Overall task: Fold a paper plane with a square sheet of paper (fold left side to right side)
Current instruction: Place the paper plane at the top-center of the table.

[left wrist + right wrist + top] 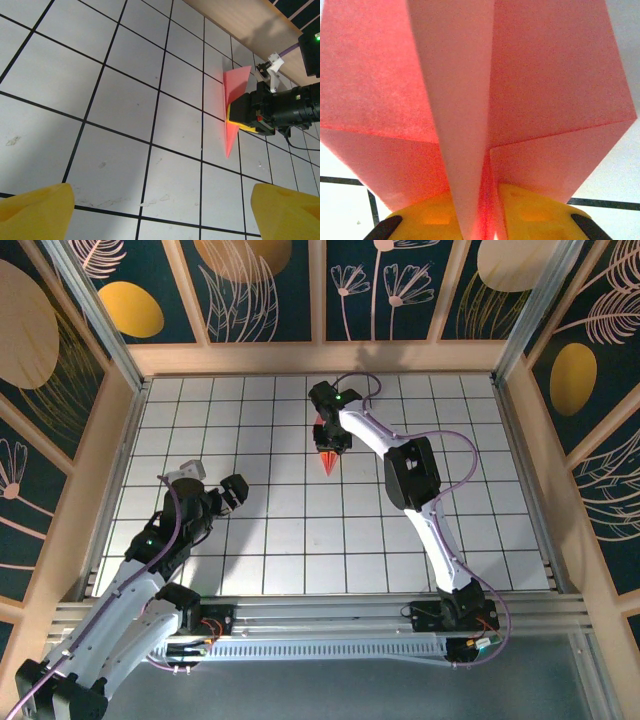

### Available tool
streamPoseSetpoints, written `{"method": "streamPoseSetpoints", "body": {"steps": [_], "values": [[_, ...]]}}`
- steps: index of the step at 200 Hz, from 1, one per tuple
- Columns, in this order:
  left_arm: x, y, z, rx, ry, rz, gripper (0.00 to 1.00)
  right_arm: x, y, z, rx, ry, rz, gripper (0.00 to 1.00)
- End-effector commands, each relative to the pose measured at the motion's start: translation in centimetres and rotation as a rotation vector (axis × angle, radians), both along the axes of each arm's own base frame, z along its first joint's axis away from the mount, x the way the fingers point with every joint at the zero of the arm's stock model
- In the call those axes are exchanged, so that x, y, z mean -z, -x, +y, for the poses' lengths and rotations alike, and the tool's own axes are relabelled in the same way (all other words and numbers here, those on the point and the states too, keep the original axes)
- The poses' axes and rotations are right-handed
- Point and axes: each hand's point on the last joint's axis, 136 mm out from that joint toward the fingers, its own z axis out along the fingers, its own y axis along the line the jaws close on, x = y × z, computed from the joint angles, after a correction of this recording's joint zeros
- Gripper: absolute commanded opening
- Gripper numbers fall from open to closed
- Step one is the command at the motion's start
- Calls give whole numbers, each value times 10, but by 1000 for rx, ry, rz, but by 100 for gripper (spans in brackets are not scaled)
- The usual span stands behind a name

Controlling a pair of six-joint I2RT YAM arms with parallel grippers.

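The salmon-pink paper plane (327,460) is a narrow dart at the back middle of the tiled table, nose pointing toward the near edge. My right gripper (328,440) is shut on its middle. In the right wrist view the plane (545,75) spreads its two wings wide, and its centre fold runs down between the yellow fingers (535,210) of the right gripper (487,220). The left wrist view shows the plane (235,85) standing on edge in the right gripper (240,117). My left gripper (212,480) hovers open over the left tiles, well apart from the plane, with nothing between its fingertips (35,210).
The white tiled table (300,540) has wooden walls at the back (320,358) and both sides. The right arm (410,470) reaches diagonally across the right half of the table. Bare tiles lie between the two grippers.
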Motion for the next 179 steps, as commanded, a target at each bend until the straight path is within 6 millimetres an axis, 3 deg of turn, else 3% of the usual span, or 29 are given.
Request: {"method": "streamPoseSetpoints", "body": {"steps": [1,90,179], "values": [[4,2,0,-2,6,11,91,12,5,-2,3,20,26,25],[-1,1,8,-36,-21,4,91,14,13,-5,20,57,34,39],[-5,0,12,-56,-31,-1,92,-2,15,-5,25,78,-7,47]]}}
